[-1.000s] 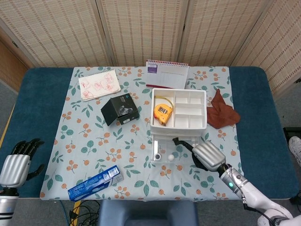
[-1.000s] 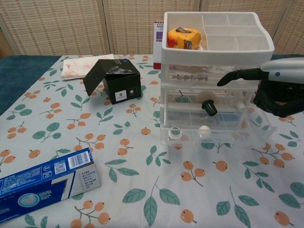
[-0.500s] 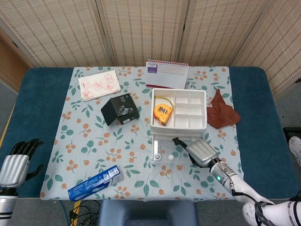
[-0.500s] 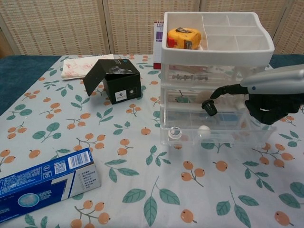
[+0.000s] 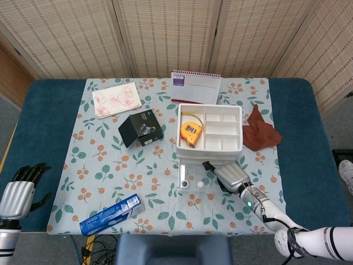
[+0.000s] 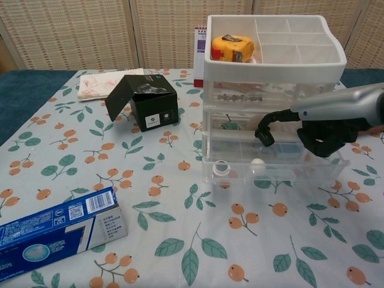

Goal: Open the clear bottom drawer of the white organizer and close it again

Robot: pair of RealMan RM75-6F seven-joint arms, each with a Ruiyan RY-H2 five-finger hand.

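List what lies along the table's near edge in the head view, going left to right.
Left hand → blue toothpaste box → clear bottom drawer, pulled open → right hand at the drawer.

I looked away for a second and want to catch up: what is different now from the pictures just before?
The right hand has slid leftward across the organizer's front and dropped a little, its fingers now over the open bottom drawer. It holds nothing. The drawer, the left hand and the other things stayed put.
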